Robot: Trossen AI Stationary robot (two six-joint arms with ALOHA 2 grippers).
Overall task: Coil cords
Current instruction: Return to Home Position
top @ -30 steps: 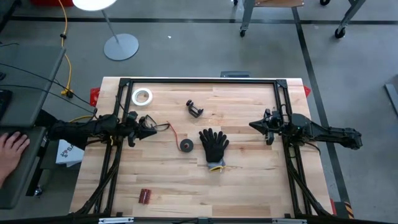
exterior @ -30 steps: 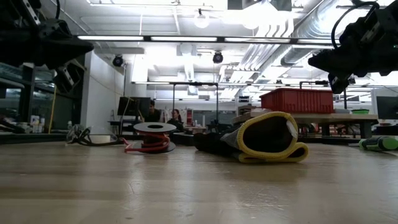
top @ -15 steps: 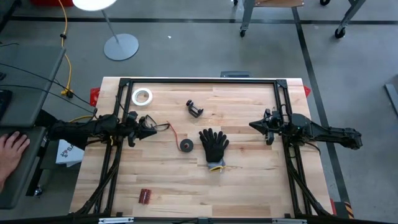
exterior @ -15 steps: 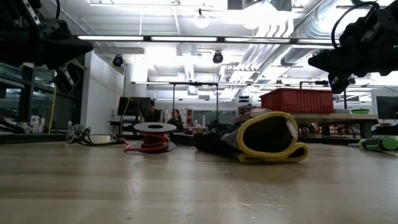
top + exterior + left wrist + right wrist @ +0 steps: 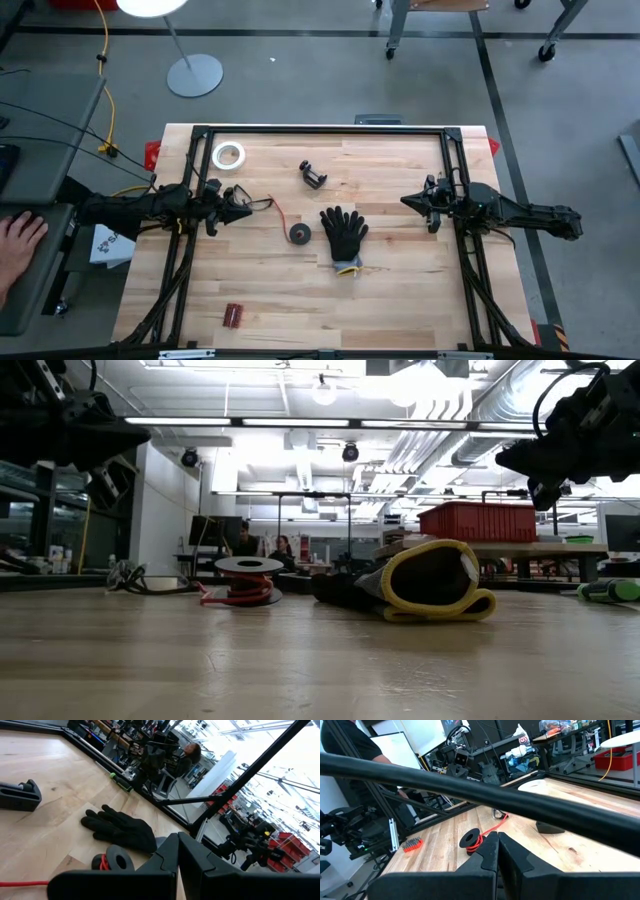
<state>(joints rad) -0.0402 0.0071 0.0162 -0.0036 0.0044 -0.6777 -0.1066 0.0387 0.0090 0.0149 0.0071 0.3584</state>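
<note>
A small black round spool [image 5: 298, 233] wound with thin red cord rests flat on the table left of the black glove [image 5: 345, 236]. A loose length of the red cord [image 5: 277, 210] trails along the table from the spool toward the table's left. My left gripper [image 5: 247, 207] is shut and empty, hovering above the cord's loose end. My right gripper [image 5: 406, 203] is shut and empty, held above the table right of the glove. The spool also shows in the low view [image 5: 240, 582], the left wrist view [image 5: 113, 860] and the right wrist view [image 5: 470, 840].
A white tape ring [image 5: 228, 155] lies at the far left, a black clamp [image 5: 314, 177] far of the spool, a small red object [image 5: 234, 315] near the front left. A black frame [image 5: 320, 130] borders the table. A person's hand [image 5: 18, 236] rests off the table's left.
</note>
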